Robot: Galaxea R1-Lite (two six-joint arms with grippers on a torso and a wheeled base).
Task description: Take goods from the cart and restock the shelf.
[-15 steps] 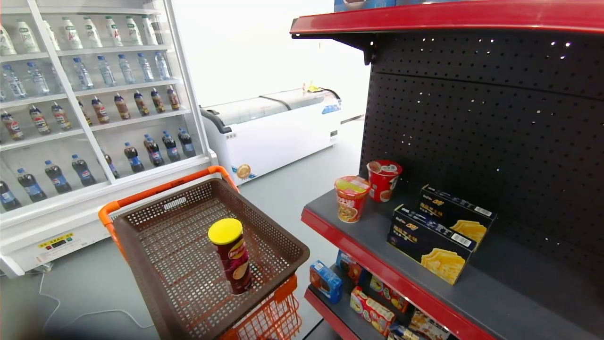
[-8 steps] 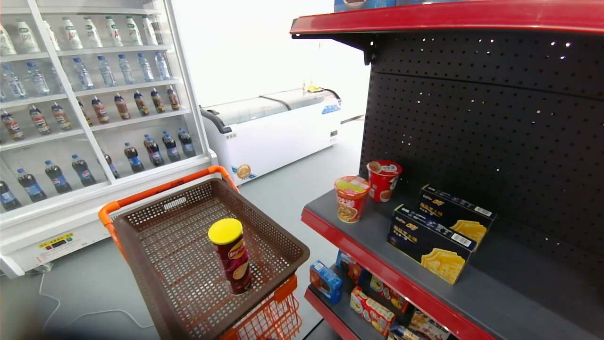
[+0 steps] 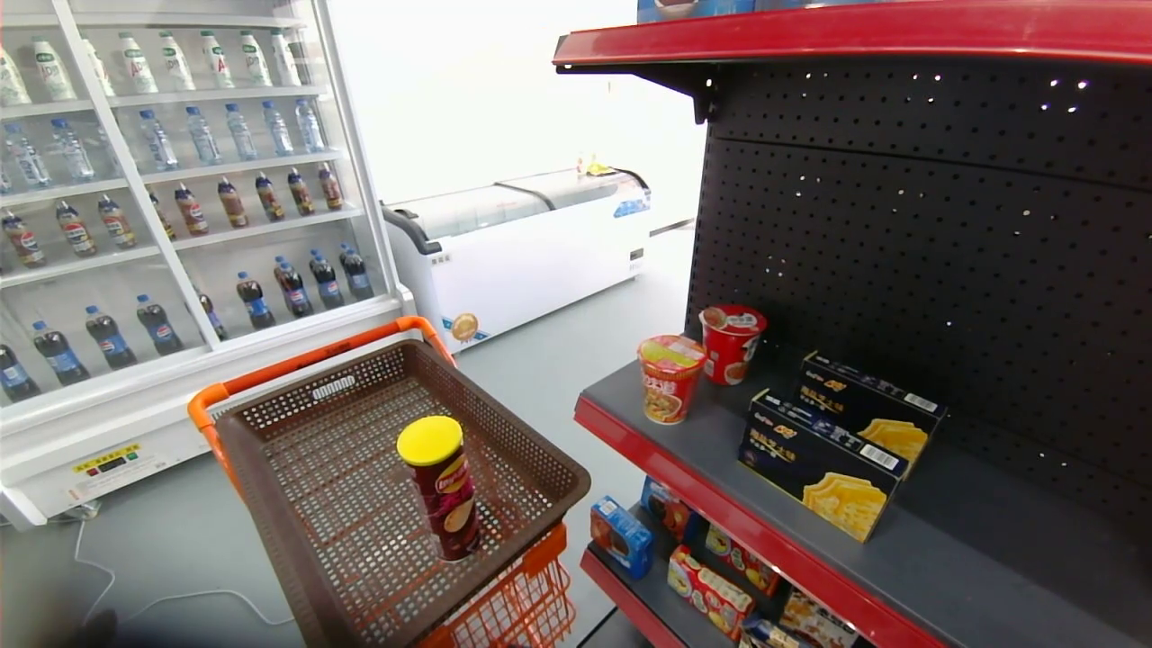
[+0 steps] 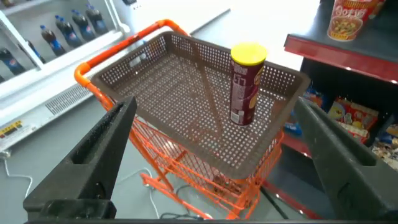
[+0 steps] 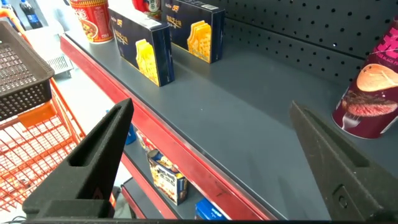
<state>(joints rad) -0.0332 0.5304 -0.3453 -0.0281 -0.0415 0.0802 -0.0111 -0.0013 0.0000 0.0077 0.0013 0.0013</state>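
Maroon chip can (image 3: 447, 504), yellow-lidded, stands upright in brown basket (image 3: 526, 447); left hand (image 4: 214, 104) and right hand (image 5: 211, 104) gape wide.

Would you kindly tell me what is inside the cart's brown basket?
One tall can with a yellow lid stands upright on the mesh floor of the brown basket. The patch of floor right behind the can is hidden by it.

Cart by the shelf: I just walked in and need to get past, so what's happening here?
A robot is restocking. One yellow-lidded chip can stands upright in the cart's brown basket, not yet picked up. The left gripper hovers open short of the basket, and the right gripper hangs open over the grey shelf, holding nothing. The shelf has two noodle cups, two dark boxes and a dark red can.
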